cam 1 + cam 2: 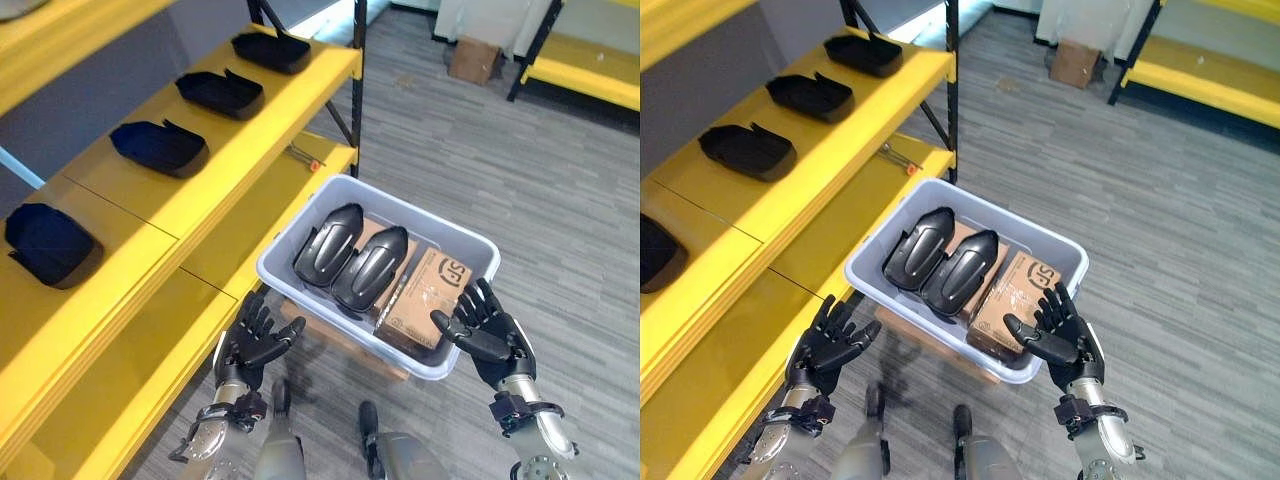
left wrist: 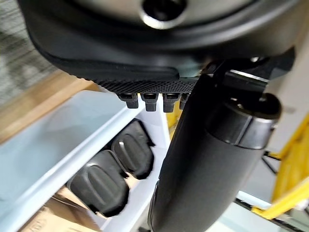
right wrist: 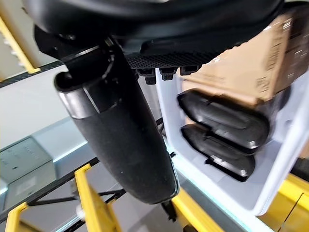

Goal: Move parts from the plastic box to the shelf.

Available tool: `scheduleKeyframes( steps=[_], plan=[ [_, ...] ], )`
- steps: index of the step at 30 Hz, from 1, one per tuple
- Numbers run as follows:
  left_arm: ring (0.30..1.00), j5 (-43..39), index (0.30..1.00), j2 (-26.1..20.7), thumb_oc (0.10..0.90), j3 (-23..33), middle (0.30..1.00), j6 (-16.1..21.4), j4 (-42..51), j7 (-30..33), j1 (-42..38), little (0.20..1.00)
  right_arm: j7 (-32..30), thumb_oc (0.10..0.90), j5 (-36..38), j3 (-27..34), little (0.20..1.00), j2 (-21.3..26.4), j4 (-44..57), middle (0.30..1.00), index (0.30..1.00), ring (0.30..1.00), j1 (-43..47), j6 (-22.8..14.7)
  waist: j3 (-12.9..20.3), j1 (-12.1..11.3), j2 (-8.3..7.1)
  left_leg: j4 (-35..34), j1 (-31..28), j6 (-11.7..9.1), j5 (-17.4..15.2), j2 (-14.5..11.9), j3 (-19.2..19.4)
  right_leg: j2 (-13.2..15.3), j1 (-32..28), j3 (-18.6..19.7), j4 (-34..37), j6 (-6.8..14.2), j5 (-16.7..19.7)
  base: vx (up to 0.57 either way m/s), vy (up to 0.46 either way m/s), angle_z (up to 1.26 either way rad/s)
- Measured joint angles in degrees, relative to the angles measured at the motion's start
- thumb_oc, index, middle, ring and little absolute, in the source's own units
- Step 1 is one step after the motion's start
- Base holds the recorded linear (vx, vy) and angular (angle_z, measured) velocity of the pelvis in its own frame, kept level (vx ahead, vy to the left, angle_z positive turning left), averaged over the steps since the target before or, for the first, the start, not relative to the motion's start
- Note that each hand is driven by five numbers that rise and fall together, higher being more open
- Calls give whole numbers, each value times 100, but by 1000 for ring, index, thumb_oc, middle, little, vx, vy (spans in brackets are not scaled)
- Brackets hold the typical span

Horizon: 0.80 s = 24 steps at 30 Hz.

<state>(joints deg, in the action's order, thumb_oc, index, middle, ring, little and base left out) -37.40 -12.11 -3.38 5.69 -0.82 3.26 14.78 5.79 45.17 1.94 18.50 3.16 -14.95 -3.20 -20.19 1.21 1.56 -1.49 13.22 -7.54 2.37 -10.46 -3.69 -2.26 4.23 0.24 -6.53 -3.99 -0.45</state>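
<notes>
Nearest, the left hand (image 1: pixel 252 342) and right hand (image 1: pixel 487 328) hover with fingers spread wide, empty, either side of the plastic box (image 1: pixel 300 289). Two dark parts (image 1: pixel 352 257) lie inside on cardboard boxes (image 1: pixel 425 296). Beyond, four more parts (image 1: pixel 160 147) sit along the yellow shelf (image 1: pixel 200 195).

Grey wood-patterned floor (image 1: pixel 520 170). A small cardboard box (image 1: pixel 473 58) sits far back, near a second yellow rack (image 1: pixel 590 70). A wooden platform (image 1: pixel 340 340) lies underneath.

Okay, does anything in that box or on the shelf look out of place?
Nothing stands out. Two dark parts lie side by side on cardboard boxes in the plastic box; four parts sit spaced along the shelf.
</notes>
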Motion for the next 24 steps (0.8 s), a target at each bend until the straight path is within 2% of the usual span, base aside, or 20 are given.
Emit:
scheduleKeyframes(
  steps=[1,2,3,4,5,7,9,10,11,12,13,19,24],
  plan=[
    [1000,-3,1000,31,900,52,1000,2,-3,0,17,1000,3,900,-5,-13,1000,11,24,1000,1000,1000,11,30,-12,-32,31,60,-92,15,18,49,-26,-15,11,176,-13,39,-24,100,170,-109],
    [1000,-5,1000,92,900,167,1000,9,0,4,89,1000,28,900,-5,-35,1000,-8,79,1000,1000,1000,31,40,1,-21,157,114,-212,56,50,54,-3,-50,-40,421,72,54,-25,185,295,-120],
    [1000,-6,1000,133,900,213,1000,22,18,3,120,1000,49,900,-4,-35,1000,-20,90,1000,1000,1000,39,39,6,-16,191,101,-313,66,48,66,-24,-50,-25,549,75,83,-43,164,248,-116],
    [1000,-6,1000,196,900,239,1000,39,59,0,152,1000,62,900,-5,-23,1000,25,144,1000,1000,1000,15,35,16,24,292,107,-443,135,-46,53,-13,-50,17,668,80,208,-64,173,246,-81],
    [1000,-10,1000,211,900,252,1000,42,53,0,117,1000,78,900,-6,24,1000,-1,144,1000,1000,1000,11,35,-14,52,309,149,-389,153,164,104,166,54,28,736,147,316,-56,191,261,-87],
    [1000,-44,1000,187,900,248,1000,45,97,-12,-2,1000,66,900,-6,34,1000,-47,142,1000,1000,1000,-113,44,-9,36,289,161,-403,342,322,259,676,436,-63,700,423,582,-88,180,268,-57],
    [1000,-52,1000,129,900,252,1000,57,135,-3,-118,1000,47,900,-8,-11,1000,-194,141,1000,1000,1000,-172,69,-1,72,215,220,-467,466,426,474,841,727,-177,658,576,736,-101,167,300,-16],
    [1000,-60,1000,34,900,250,1000,90,167,23,-145,1000,32,900,-14,-234,1000,-288,142,1000,1000,1000,-46,128,8,56,90,305,-523,680,293,706,1086,1033,-200,718,594,908,-25,121,234,-26],
    [1000,-61,1000,-34,900,243,1000,90,188,34,-182,1000,41,900,-21,-292,1000,-320,148,1000,1000,1000,-30,159,11,31,28,348,-537,696,255,777,1200,1120,-198,716,622,939,31,92,176,-36],
    [1000,-61,1000,-100,900,254,1000,94,205,44,-169,1000,59,900,-27,-323,1000,-380,159,1000,1000,1000,40,182,0,16,-59,467,-514,756,159,850,1273,1220,-220,717,639,1145,131,38,109,-23],
    [1000,-61,1000,-115,900,251,1000,89,198,79,-147,1000,44,900,-29,-329,1000,-405,156,1000,1000,1000,99,186,13,23,-83,531,-501,774,114,867,1305,1266,-221,711,641,1196,151,49,149,-16],
    [1000,-61,1000,-280,900,173,1000,83,208,142,-225,1000,2,900,-117,-312,1000,-403,158,1000,1000,1000,415,186,141,40,-349,503,-515,823,26,849,1475,1256,-152,720,719,1226,193,64,144,-13],
    [1000,-59,1000,-308,900,136,1000,76,206,139,-245,1000,-4,900,-348,-260,1000,-382,157,1000,1000,1000,429,223,249,104,-498,396,-560,784,21,787,1626,1168,-33,788,690,1236,213,41,92,-19]
  ],
)
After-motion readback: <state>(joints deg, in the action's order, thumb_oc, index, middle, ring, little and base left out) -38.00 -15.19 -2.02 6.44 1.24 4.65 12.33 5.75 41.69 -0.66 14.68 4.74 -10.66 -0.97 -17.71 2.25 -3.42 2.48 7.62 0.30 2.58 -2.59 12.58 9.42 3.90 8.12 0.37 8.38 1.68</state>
